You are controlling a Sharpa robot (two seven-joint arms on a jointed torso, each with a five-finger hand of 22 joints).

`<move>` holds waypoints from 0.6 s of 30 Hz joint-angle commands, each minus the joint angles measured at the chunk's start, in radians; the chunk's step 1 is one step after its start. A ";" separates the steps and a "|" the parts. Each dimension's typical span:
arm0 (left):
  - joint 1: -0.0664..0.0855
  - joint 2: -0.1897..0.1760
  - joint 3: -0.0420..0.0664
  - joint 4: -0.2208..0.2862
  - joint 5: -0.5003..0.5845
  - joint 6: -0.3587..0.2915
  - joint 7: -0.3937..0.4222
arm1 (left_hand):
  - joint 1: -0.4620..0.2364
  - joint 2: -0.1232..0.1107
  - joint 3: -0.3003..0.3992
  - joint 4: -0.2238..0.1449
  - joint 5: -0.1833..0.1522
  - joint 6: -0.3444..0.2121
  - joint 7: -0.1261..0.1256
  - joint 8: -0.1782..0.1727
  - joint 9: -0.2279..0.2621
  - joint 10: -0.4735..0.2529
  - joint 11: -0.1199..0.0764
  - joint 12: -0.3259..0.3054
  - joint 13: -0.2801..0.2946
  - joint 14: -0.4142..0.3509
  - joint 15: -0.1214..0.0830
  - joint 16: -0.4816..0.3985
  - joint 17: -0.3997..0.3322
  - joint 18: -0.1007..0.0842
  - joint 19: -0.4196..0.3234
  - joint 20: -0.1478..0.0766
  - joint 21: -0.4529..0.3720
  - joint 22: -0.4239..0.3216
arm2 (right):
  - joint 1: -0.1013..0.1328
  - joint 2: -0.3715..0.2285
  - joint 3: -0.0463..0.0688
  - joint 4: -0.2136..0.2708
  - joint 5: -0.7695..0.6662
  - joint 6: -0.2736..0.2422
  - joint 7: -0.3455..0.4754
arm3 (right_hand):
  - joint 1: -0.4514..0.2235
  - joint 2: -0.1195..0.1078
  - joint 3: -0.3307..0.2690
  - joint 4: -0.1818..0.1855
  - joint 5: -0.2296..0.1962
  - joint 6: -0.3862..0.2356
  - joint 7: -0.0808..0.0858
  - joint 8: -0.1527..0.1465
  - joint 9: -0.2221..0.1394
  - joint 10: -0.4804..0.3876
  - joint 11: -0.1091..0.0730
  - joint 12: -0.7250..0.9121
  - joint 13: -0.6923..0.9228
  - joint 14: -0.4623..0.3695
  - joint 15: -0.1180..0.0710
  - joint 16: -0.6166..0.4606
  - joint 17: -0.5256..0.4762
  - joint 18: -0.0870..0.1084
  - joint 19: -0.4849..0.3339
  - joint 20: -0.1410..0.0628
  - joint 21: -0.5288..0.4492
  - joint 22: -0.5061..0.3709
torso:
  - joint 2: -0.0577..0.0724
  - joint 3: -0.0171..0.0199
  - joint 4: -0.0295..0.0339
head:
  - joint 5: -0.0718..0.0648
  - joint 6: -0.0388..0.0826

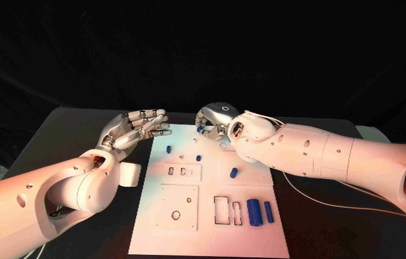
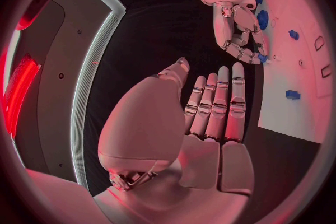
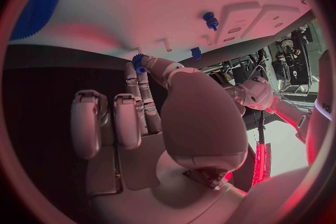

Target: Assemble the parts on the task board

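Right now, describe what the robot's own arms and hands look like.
Both arms are smooth white shells dotted with small dark screw holes. The left hand and right hand are silver metal with segmented fingers; the right one has a rounded silver back bearing a small ring mark. A thin pale cable trails beside the right arm.

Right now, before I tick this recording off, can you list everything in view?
table: one, black, under everything.
task board: one, white, middle of the table.
raised plates: two, white, on the board's left half, one behind the other.
small parts: at least three, blue, scattered over the board's far half.
long cylinders: two, blue, side by side at the board's near right.
pinched part: one, blue, in the right hand's fingers.
left hand: one, silver, fingers apart and holding nothing, off the board's far left edge.
right hand: one, silver, over the board's far edge, pinching the small part.
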 commanded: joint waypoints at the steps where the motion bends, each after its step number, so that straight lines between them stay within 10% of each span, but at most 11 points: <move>1: 0.002 0.002 0.001 0.000 -0.004 0.018 0.005 | -0.008 0.004 0.006 -0.001 0.001 0.004 0.029 -0.003 -0.001 0.003 0.002 -0.004 -0.001 0.003 0.002 -0.005 0.002 0.006 0.007 0.002 -0.003 -0.002 | -0.003 0.004 -0.001 -0.005 -0.007 0.043 0.005 | -0.006 0.001 0.004 -0.004 -0.001 -0.002 0.005 0.007 0.000 0.019 -0.016 0.002 0.001 0.055 -0.004 0.003 0.000 -0.010 0.002 -0.001 -0.002 0.034 | 0.001 0.0000 -0.0004 | 0.000 -0.004; 13: 0.004 0.003 0.001 -0.002 -0.004 0.017 0.005 | -0.007 0.004 0.007 -0.003 0.001 0.004 0.030 -0.004 -0.001 0.003 0.002 -0.005 -0.001 0.003 0.002 -0.006 0.002 0.006 0.007 0.002 -0.004 -0.002 | -0.006 0.019 -0.001 -0.019 -0.008 0.049 0.001 | -0.013 -0.001 0.004 -0.003 -0.010 -0.008 0.005 0.007 0.004 0.016 -0.015 -0.002 0.002 0.054 -0.003 0.001 -0.005 -0.009 0.000 0.000 -0.005 0.031 | 0.002 -0.0015 0.0009 | 0.003 0.000; 18: 0.004 0.004 0.001 -0.003 -0.004 0.017 0.004 | -0.007 0.004 0.007 -0.003 0.001 0.004 0.030 -0.004 -0.001 0.003 0.002 -0.005 -0.001 0.003 0.002 -0.006 0.002 0.006 0.007 0.002 -0.004 -0.002 | -0.006 0.028 -0.001 -0.034 -0.008 0.051 -0.005 | -0.049 -0.034 0.016 0.008 -0.032 -0.099 0.041 -0.046 -0.007 -0.090 0.020 -0.014 -0.016 0.043 0.025 -0.014 -0.039 0.005 -0.039 0.021 -0.055 -0.035 | 0.003 -0.0021 0.0003 | 0.004 0.003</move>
